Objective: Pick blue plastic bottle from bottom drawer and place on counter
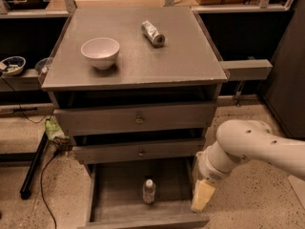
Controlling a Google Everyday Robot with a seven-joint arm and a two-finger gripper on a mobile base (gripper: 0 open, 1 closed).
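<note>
The blue plastic bottle (149, 191), clear with a white cap, stands upright on the plank floor of the open bottom drawer (116, 185), near its front middle. My gripper (202, 196) hangs at the end of the white arm (248, 147), just above the drawer's right wall, to the right of the bottle and apart from it. The counter (138, 61) is the grey top above, carrying a white bowl (100, 52) and a silver cylinder (153, 33) lying on its side.
Two shallower drawers (138, 119) with small knobs are above the open one. A narrow grey side ledge (245, 69) juts out at the right. A small bowl (12, 65) sits on a low shelf at left. Cables and a black bar (33, 168) lie on the floor at left.
</note>
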